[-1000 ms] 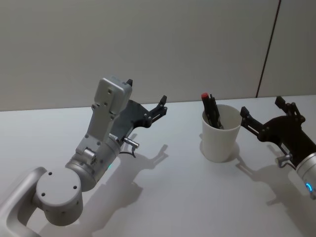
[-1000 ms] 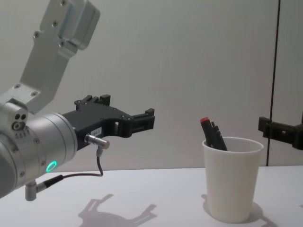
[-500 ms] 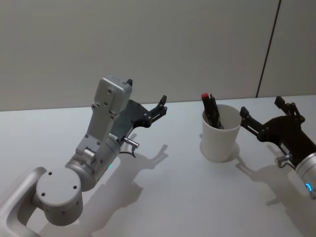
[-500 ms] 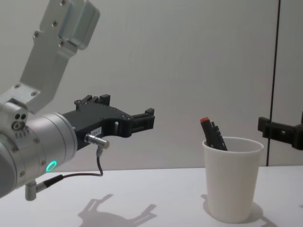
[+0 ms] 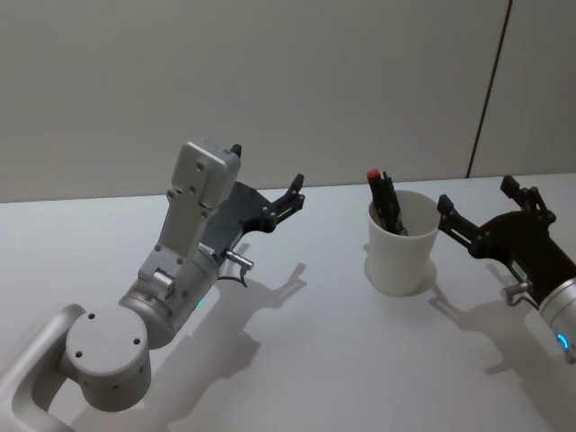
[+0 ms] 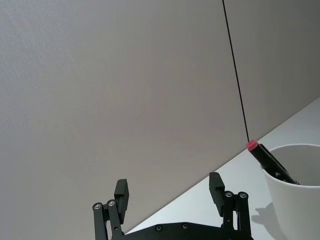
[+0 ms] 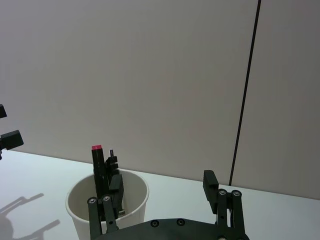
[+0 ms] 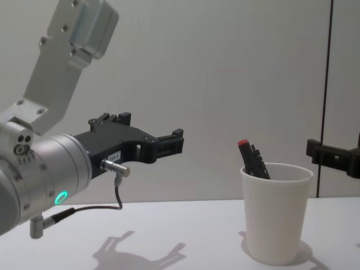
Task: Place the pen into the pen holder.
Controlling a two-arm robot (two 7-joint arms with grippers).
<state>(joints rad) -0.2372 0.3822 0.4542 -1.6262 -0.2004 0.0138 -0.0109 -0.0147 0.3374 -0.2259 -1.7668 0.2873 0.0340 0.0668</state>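
one pen holder (image 5: 402,255) stands upright on the white counter (image 5: 315,360), between the two grippers. one pen (image 5: 382,200) leans inside it; its lower part is hidden by the cup wall, and the red tip sticks out above the rim. the left gripper (image 5: 267,183) hangs open and empty above the counter. the right gripper (image 5: 476,201) is open and empty, just beside the cup.

Pen (image 8: 251,158) in pen holder (image 8: 275,216) — upright, leaning.
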